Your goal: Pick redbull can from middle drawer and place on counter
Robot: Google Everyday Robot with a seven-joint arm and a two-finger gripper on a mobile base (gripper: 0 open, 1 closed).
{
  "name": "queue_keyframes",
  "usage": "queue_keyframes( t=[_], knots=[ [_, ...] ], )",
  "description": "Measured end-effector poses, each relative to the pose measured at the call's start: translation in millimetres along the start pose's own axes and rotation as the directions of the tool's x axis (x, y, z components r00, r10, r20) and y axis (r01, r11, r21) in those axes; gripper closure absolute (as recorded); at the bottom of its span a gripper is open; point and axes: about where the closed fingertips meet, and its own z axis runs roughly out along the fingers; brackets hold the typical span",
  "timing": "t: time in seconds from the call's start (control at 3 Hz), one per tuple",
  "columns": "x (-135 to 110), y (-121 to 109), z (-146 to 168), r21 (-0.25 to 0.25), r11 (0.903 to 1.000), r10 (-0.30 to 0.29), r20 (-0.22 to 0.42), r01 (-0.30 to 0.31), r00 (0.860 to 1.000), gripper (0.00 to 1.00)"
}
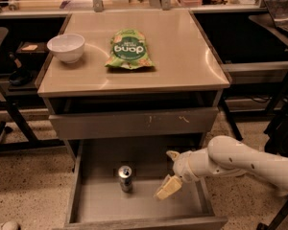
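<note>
The redbull can (125, 178) stands up in the open middle drawer (76, 190), below the front edge of the counter (182, 56). The pincer (164, 174) hangs inside the drawer, just right of the can and not touching it, with its fingers apart. A white bowl (66, 47) sits by the counter's left edge.

Counter (182, 66): smooth, glossy tan top.
Middle drawer (101, 202): matt grey floor.
Redbull can (126, 178): shiny metal top.
Snack bag (129, 49): glossy green plastic.
Gripper (169, 171), over the drawer's right side: matt cream fingers, spread.
Arm (249, 162): smooth white shell.
</note>
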Motion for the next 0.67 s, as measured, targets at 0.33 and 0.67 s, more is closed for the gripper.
queue_keyframes(
  t=[0.33, 0.67],
  knots=[
    [1.3, 0.2, 26.5, 0.021, 0.9997, -0.008, 0.033, 0.008, 0.999, 0.00],
    [-4.5, -6.7, 69.3, 0.049, 0.9983, -0.035, 0.085, 0.031, 0.996, 0.00]
  ],
)
